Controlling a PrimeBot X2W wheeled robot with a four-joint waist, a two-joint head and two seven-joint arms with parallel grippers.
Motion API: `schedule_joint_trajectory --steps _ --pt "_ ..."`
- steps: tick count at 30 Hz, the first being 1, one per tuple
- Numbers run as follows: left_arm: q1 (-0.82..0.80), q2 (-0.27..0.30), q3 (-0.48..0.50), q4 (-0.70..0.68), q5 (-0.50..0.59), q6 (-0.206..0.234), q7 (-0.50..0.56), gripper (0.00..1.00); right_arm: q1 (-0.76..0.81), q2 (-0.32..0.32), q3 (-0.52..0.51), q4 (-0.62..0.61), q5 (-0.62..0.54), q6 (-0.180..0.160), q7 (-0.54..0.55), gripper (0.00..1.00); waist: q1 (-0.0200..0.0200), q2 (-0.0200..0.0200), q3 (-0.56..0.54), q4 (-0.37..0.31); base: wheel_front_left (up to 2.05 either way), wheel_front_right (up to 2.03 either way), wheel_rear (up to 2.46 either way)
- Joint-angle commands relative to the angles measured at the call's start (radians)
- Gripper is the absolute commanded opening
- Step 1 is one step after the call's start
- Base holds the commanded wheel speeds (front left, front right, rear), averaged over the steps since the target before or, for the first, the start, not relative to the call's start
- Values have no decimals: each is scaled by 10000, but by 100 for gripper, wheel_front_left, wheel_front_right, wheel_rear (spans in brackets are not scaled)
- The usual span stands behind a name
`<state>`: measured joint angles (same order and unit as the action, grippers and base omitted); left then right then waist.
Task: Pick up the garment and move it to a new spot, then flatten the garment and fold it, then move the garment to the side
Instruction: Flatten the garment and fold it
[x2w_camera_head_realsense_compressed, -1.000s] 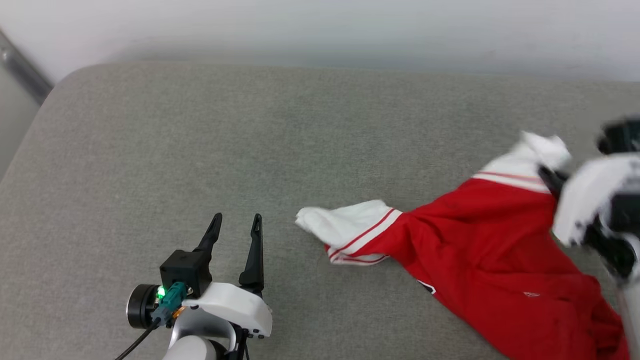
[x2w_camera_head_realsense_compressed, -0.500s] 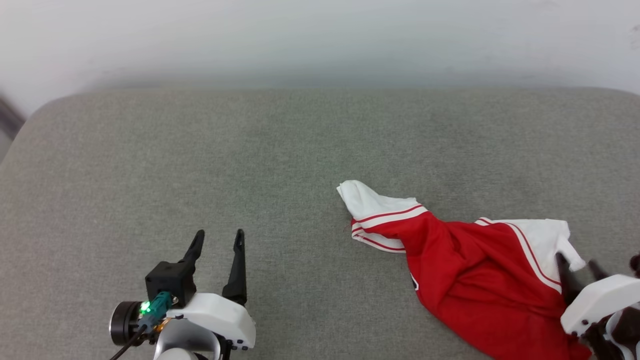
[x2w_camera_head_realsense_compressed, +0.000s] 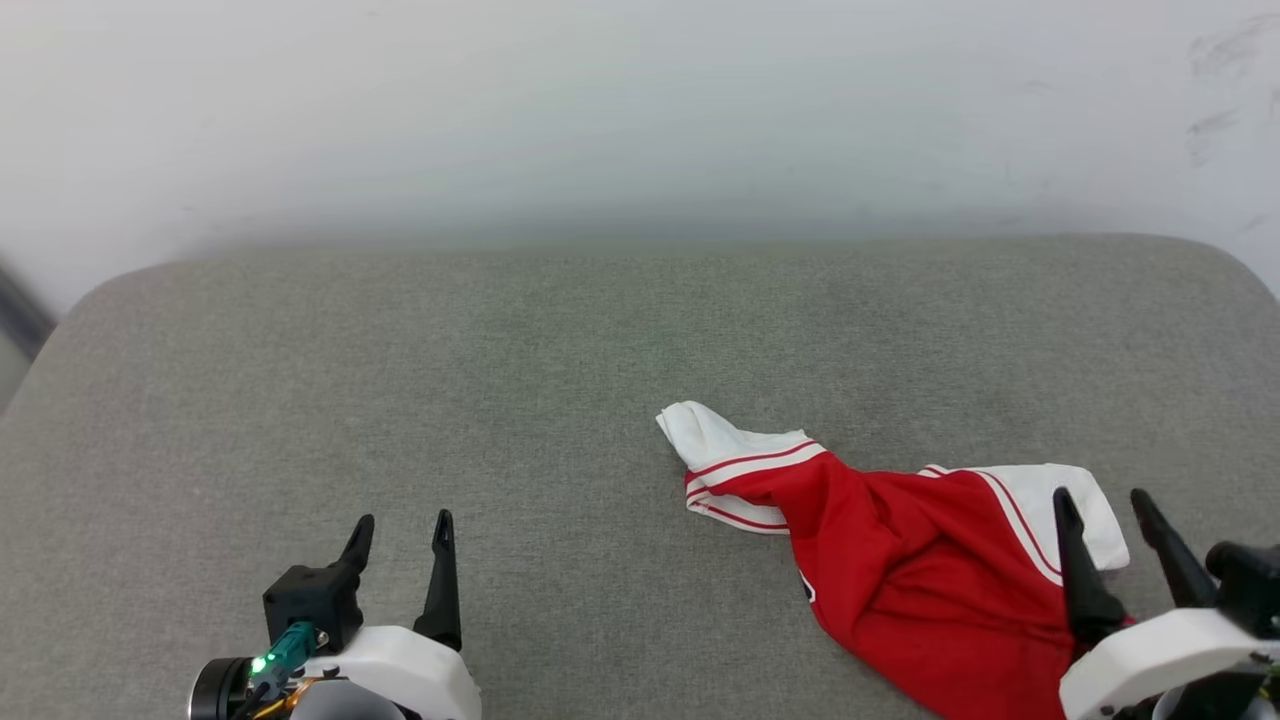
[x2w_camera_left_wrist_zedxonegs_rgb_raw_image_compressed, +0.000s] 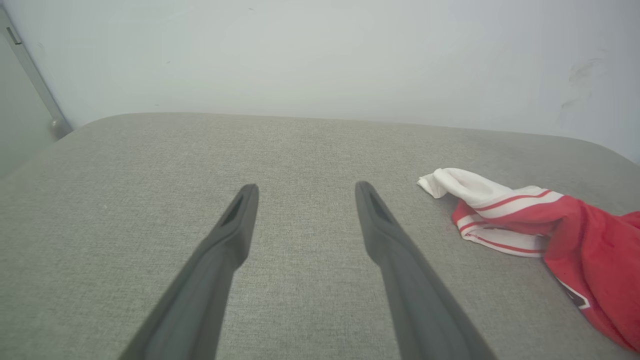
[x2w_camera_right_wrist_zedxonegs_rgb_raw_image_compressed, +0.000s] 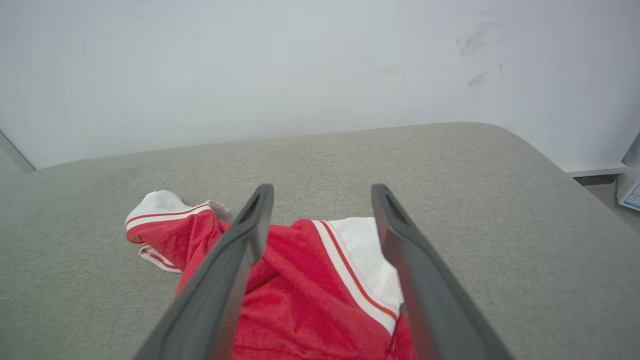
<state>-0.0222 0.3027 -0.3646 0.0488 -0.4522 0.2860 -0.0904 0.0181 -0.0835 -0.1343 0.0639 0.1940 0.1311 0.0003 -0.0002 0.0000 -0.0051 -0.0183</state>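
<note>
The garment (x2w_camera_head_realsense_compressed: 900, 560), bright red with white sleeves and red-and-white striped trim, lies crumpled on the grey cushion at the lower right. One white sleeve (x2w_camera_head_realsense_compressed: 715, 445) points left; the other (x2w_camera_head_realsense_compressed: 1040, 495) lies by my right gripper. My right gripper (x2w_camera_head_realsense_compressed: 1100, 505) is open, fingers apart well above the red cloth and white sleeve, holding nothing. In the right wrist view the garment (x2w_camera_right_wrist_zedxonegs_rgb_raw_image_compressed: 310, 295) lies under and between the spread fingers (x2w_camera_right_wrist_zedxonegs_rgb_raw_image_compressed: 240, 250). My left gripper (x2w_camera_head_realsense_compressed: 400, 528) is open over bare cushion at the lower left, well apart from the garment (x2w_camera_left_wrist_zedxonegs_rgb_raw_image_compressed: 550, 225).
The grey fabric cushion (x2w_camera_head_realsense_compressed: 500, 400) spans the view, its rounded back edge meeting a pale wall (x2w_camera_head_realsense_compressed: 640, 120). Its right end curves off (x2w_camera_right_wrist_zedxonegs_rgb_raw_image_compressed: 550, 160) near a white ledge. A grey rail (x2w_camera_left_wrist_zedxonegs_rgb_raw_image_compressed: 30, 75) runs up the wall at the left.
My right gripper has let go of the garment and now stands open over it. The garment has dropped to the cushion. The head camera has tilted up and shifted the whole picture.
</note>
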Motion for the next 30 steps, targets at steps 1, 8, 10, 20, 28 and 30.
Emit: schedule_joint_trajectory --steps 1,8,10,20,28,30 --pt "96 35 37 -60 -16 56 47 100 351 92 146 -319 -43 -7 69 100 2 0 -48 -61 0 0 0" --pt "-669 96 -158 -199 68 -197 278 100 885 226 584 -1390 -52 -9 453 100 2 0 215 -320 0 0 0" --pt "-1187 93 -330 -285 165 -383 443 100 759 238 620 -1602 -33 -7 510 100 2 0 549 -389 0 0 0" --pt "-5197 -304 -1552 1033 261 -1954 2889 100 -246 263 781 -1790 154 -7 353 100 2 0 2471 -1027 0 0 0" --pt "-7050 -473 -2261 2917 110 -2817 5176 100 -594 291 915 -1393 344 -7 141 100 2 0 3133 -1562 0 0 0" --pt "-7407 -470 -2431 3436 123 -3028 5741 100 -644 305 965 -1287 397 -7 92 100 2 0 3269 -1679 0 0 0"
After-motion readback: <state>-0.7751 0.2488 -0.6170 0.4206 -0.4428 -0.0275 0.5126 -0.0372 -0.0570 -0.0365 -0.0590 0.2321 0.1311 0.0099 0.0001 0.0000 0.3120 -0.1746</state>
